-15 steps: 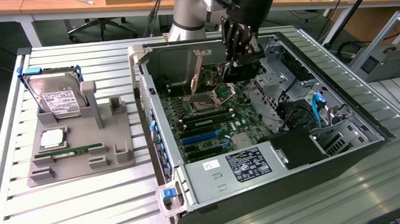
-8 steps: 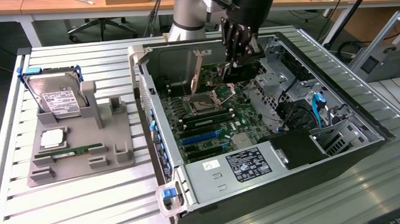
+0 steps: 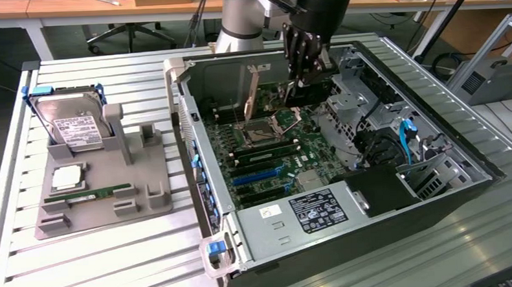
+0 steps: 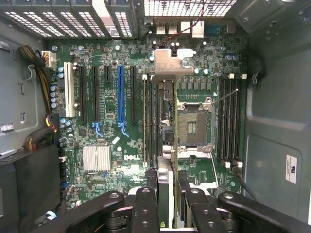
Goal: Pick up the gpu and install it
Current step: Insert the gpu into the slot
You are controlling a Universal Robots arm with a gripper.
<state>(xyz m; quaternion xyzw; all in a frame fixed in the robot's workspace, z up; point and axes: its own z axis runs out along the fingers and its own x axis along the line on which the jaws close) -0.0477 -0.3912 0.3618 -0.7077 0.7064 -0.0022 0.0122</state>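
Note:
My gripper (image 3: 306, 67) hangs inside the open computer case (image 3: 463, 147), near its back end. It is shut on the gpu (image 3: 304, 95), a thin dark card that hangs below the fingers. In the wrist view the gpu (image 4: 166, 104) is seen edge-on between the black fingers (image 4: 146, 199), with its silvery bracket at the far end. The card hovers above the motherboard (image 4: 112, 145), over the strip between the memory slots and the CPU socket (image 4: 192, 127). The blue expansion slot (image 4: 120, 94) lies off to one side of the card.
At the exterior view's left, a grey holder (image 3: 103, 208) carries a silver hard drive (image 3: 74, 129), a square chip (image 3: 67, 177) and a green memory stick (image 3: 90, 194). The power supply (image 3: 302, 216), drive cages (image 3: 357, 93) and cables (image 3: 405, 140) crowd the case.

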